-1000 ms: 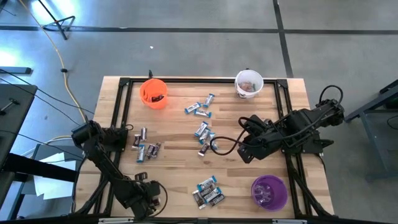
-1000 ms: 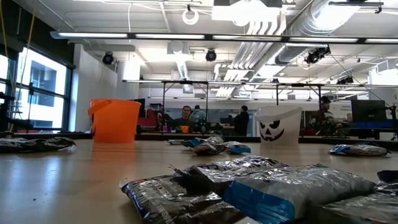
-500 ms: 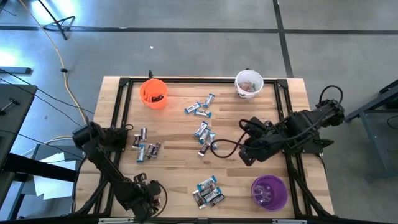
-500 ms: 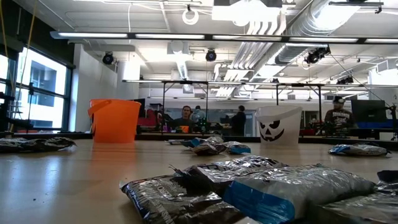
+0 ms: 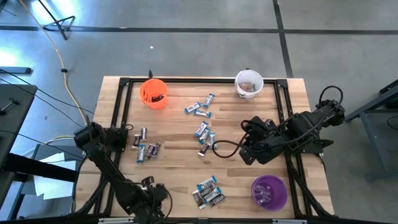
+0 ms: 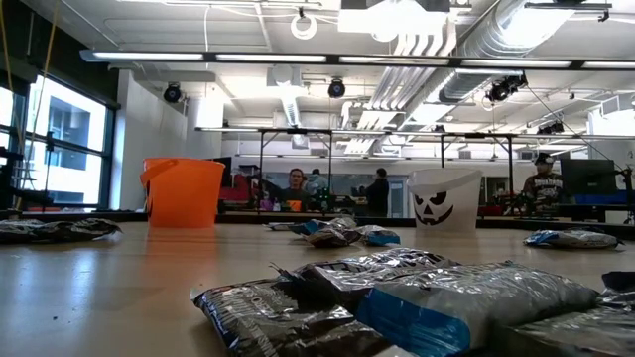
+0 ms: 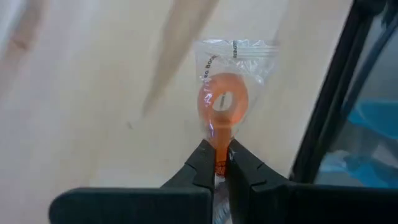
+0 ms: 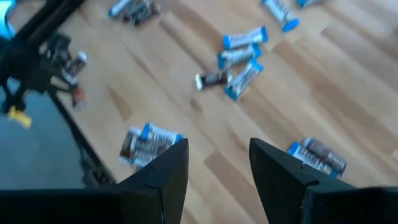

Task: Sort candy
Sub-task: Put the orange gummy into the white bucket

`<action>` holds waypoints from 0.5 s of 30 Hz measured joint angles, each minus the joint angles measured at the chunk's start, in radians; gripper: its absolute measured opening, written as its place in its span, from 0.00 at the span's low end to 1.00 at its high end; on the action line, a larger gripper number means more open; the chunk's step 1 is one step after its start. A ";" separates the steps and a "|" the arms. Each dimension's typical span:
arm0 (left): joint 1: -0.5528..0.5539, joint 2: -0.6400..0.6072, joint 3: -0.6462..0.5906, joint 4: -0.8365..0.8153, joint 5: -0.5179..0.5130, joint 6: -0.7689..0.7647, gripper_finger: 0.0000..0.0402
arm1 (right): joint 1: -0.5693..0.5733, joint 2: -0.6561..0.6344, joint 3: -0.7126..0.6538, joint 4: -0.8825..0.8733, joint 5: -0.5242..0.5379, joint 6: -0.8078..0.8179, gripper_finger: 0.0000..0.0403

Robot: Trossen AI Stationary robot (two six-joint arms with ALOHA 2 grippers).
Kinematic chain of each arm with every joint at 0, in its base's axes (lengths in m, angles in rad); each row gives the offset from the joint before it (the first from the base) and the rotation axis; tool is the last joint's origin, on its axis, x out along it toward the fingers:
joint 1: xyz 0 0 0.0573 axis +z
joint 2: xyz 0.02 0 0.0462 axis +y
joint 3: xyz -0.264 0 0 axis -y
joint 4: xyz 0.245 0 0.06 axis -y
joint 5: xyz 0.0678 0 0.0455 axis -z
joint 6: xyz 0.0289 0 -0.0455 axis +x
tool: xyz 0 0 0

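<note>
The candy lies in several clusters on the wooden table: blue-and-white and dark pieces at the centre (image 5: 204, 137), the far centre (image 5: 200, 109), the left (image 5: 146, 148) and the near centre (image 5: 208, 191). The near cluster fills the low view's foreground (image 6: 417, 297). My left gripper (image 5: 149, 194) is at the near-left edge, shut on an orange ring candy in a clear wrapper (image 7: 222, 102). My right gripper (image 8: 217, 165) is open, above bare wood right of the centre cluster (image 5: 246, 153). My left gripper (image 7: 216, 163) pinches one end of the clear wrapper (image 7: 217, 146) between its two fingertips. The orange ring and the rest of the wrapper stick out beyond the fingers over the wood. The candy is lifted clear of the table.
Orange cup (image 5: 153, 93) at far left, white cup with a face (image 5: 249, 83) at far right, purple cup (image 5: 268, 191) at near right. A black frame rail (image 7: 323, 106) runs beside the held candy. Bare wood lies between the clusters. People stand in the room behind (image 6: 293, 186).
My left gripper has shifted a little toward the table's right along the near edge, going from part open to shut. My right gripper has kept its place. The candy clusters and cups have kept their places.
</note>
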 joint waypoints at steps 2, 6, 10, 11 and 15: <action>0.022 0.000 0.018 -0.023 -0.009 0.033 0.01 | 0.000 0.005 0.000 0.004 0.037 0.013 0.41; 0.072 0.000 0.068 -0.102 -0.015 0.117 0.01 | -0.002 0.030 0.000 0.079 0.072 -0.041 0.41; 0.127 -0.002 0.139 -0.213 -0.059 0.219 0.01 | -0.001 0.074 0.000 0.211 0.072 -0.160 0.41; 0.142 -0.002 0.155 -0.242 -0.073 0.239 0.01 | -0.001 0.083 0.000 0.234 0.072 -0.184 0.41; 0.205 -0.003 0.223 -0.341 -0.121 0.322 0.01 | -0.001 0.122 0.000 0.306 0.081 -0.254 0.41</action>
